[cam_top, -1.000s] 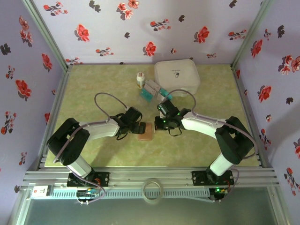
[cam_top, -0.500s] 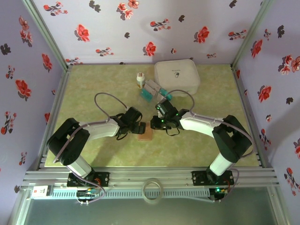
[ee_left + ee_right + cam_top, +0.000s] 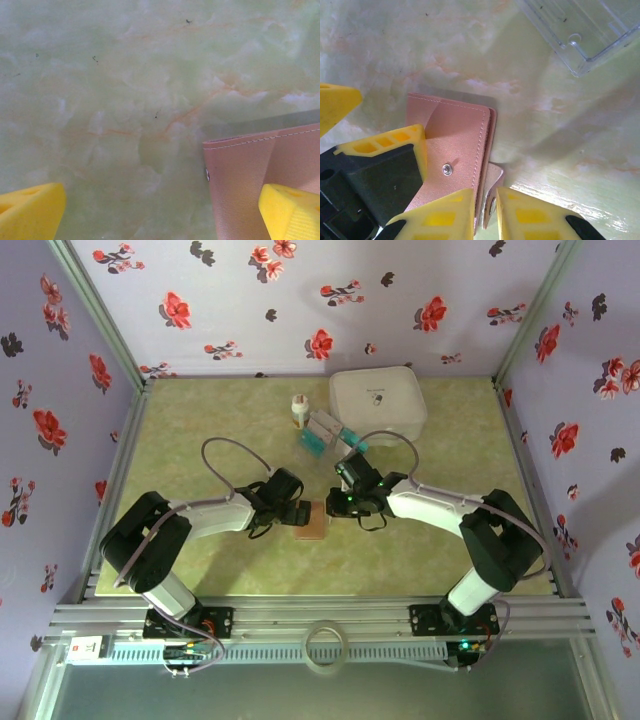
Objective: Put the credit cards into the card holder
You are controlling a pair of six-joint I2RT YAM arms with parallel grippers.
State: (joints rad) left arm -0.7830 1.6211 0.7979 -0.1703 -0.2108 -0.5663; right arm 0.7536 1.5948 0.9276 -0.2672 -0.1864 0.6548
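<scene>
Since half a second ago the right end effector (image 3: 340, 504) has slid back a touch to the right, to about where it sat a second ago, while the card holder (image 3: 313, 523) and the left end effector (image 3: 297, 512) have kept their places. That card holder, a pinkish-brown stitched wallet, lies flat on the green marbled bench (image 3: 200, 430) near its front edge, between the two arms. In the right wrist view it lies folded but unfastened, with a small metal snap (image 3: 448, 169) showing on its outer face and a loose tab (image 3: 494, 182) sticking out at its near edge. The right end effector stands narrow, its yellow fingertips almost together with that tab showing through the slim gap between them. The left end effector is spread wide. One yellow finger (image 3: 385, 142) rests on the holder's outer face from the left, and the other (image 3: 335, 105) stands off over bare bench. Its own wrist view has the holder's stitched corner under the right-hand finger. The credit cards (image 3: 325, 435), teal and pale, lie in a loose cluster farther back on the bench, well apart from the holder, with a clear plastic box (image 3: 580, 35) by them. Just behind the cluster sits a small white bottle (image 3: 298, 410), and to the bottle's right a large white rounded case (image 3: 378, 405).
</scene>
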